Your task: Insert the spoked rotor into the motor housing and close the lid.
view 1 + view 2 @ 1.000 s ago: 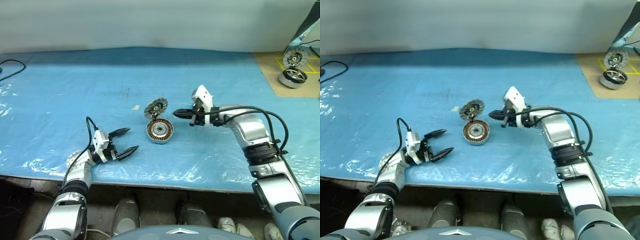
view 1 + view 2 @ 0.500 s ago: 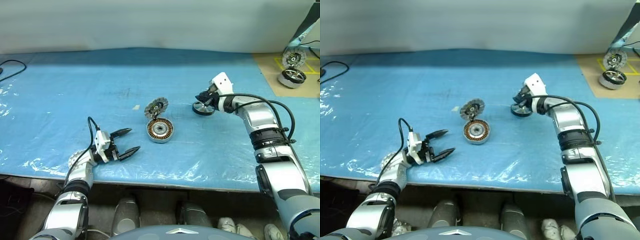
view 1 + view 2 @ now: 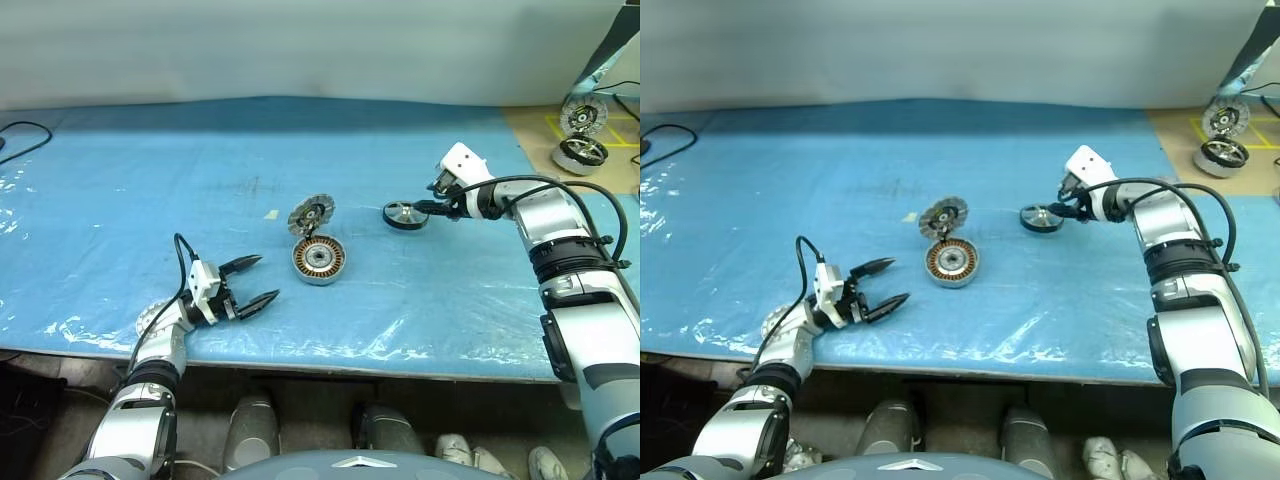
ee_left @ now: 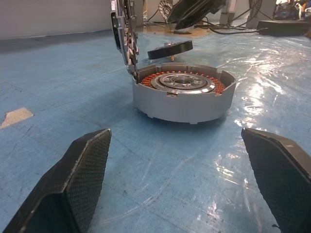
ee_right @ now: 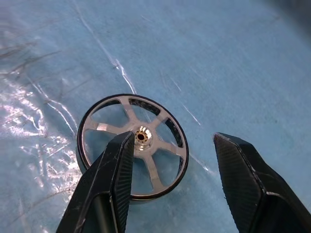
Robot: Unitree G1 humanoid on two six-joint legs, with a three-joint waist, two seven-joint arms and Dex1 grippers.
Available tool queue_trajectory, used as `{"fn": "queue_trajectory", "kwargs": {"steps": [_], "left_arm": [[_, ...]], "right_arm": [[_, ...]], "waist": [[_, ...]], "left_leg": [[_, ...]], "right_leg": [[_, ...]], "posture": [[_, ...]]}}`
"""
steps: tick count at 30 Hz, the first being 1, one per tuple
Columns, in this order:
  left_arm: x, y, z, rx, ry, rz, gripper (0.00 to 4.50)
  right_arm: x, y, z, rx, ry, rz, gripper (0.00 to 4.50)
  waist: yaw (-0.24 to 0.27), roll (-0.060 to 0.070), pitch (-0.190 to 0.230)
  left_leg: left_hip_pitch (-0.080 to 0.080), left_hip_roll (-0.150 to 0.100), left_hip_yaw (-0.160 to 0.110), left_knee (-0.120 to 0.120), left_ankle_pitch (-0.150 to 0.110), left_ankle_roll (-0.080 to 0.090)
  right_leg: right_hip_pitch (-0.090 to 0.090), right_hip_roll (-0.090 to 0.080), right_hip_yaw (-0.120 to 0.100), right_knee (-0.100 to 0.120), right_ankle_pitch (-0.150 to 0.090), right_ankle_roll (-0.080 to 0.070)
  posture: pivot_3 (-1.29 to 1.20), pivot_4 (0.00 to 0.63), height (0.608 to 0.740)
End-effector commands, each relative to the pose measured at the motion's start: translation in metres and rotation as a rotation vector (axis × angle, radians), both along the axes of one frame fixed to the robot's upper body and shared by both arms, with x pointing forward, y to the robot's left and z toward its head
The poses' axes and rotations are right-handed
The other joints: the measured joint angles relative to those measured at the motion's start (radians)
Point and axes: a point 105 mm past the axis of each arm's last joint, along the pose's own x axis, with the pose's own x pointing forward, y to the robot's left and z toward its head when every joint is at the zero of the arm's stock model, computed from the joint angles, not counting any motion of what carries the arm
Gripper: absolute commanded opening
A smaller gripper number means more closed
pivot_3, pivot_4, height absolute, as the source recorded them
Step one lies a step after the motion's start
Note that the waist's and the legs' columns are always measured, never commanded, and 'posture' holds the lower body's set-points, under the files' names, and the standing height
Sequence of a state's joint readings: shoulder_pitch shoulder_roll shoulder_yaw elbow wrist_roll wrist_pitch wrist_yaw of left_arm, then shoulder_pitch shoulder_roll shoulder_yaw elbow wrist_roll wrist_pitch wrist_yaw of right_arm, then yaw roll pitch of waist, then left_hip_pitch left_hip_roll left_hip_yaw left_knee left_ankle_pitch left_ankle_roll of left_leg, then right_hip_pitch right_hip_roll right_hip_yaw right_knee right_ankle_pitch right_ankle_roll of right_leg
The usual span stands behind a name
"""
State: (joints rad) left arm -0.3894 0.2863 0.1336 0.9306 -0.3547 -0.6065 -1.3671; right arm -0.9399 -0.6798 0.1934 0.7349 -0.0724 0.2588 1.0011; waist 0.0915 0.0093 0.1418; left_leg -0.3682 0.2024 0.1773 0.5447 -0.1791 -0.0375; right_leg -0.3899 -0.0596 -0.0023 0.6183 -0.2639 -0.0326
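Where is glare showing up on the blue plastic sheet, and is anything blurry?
Left eye view: white glare streaks along the crinkled blue plastic sheet near its front edge. Left wrist view: shiny patches right of the round silver motor housing; the open black fingers look soft. Right wrist view: glare left of the dark spoked rotor.

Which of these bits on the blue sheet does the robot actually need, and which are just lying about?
Needed for the job:
- spoked rotor, lying flat by the open right hand
- motor housing, copper coils showing
- lid, standing open on the housing's rim

Just lying about:
- second motor and upright disc on the tan board
- black cable
- paper scrap
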Motion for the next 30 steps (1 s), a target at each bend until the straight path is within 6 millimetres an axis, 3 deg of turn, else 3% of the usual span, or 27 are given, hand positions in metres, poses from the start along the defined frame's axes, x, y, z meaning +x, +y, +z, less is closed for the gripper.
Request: {"fn": "queue_trajectory", "kwargs": {"steps": [1, 7, 14, 21, 30], "left_arm": [[-0.011, -0.005, -0.02, 0.002, 0.085, -0.012, 4.5], [-0.01, -0.003, -0.021, 0.009, 0.09, -0.004, 4.5], [-0.01, -0.002, -0.022, 0.011, 0.091, 0.009, 4.5], [-0.011, -0.001, -0.023, 0.013, 0.093, 0.017, 4.5], [-0.011, -0.002, -0.022, 0.015, 0.092, 0.008, 4.5]], "right_arm": [[0.005, -0.001, 0.018, -0.1, -0.053, 0.062, 2.68], [0.012, 0.004, 0.008, -0.2, 0.004, 0.105, 2.68], [0.015, 0.02, 0.006, -0.145, 0.074, 0.128, 2.68], [0.016, 0.024, 0.019, -0.129, 0.056, 0.154, 2.68], [0.015, 0.023, -0.012, -0.16, 0.118, 0.111, 2.68]], "waist": [[-0.001, 0.0, 0.0], [-0.004, 0.0, 0.0], [-0.009, 0.0, 0.0], [-0.011, 0.0, 0.0], [-0.016, 0.001, 0.0]], "left_leg": [[0.0, 0.0, 0.0, 0.0, 0.0, 0.0], [0.0, 0.0, 0.0, 0.001, -0.002, 0.003], [0.0, 0.001, 0.0, 0.002, 0.0, 0.007], [0.0, 0.001, 0.0, 0.002, 0.0, 0.008], [0.0, 0.001, 0.0, 0.002, 0.0, 0.008]], "right_leg": [[0.0, 0.0, 0.0, 0.0, 0.0, 0.0], [-0.001, 0.0, 0.0, 0.002, -0.002, -0.005], [-0.002, 0.0, 0.0, 0.005, -0.003, -0.006], [-0.001, 0.0, 0.0, 0.005, -0.003, -0.007], [-0.002, 0.0, 0.0, 0.005, -0.004, -0.007]], "posture": [[0.0, 0.15, 0.74], [0.0, 0.15, 0.74], [0.0, 0.15, 0.74], [0.0, 0.15, 0.74], [0.0, 0.15, 0.74]]}}
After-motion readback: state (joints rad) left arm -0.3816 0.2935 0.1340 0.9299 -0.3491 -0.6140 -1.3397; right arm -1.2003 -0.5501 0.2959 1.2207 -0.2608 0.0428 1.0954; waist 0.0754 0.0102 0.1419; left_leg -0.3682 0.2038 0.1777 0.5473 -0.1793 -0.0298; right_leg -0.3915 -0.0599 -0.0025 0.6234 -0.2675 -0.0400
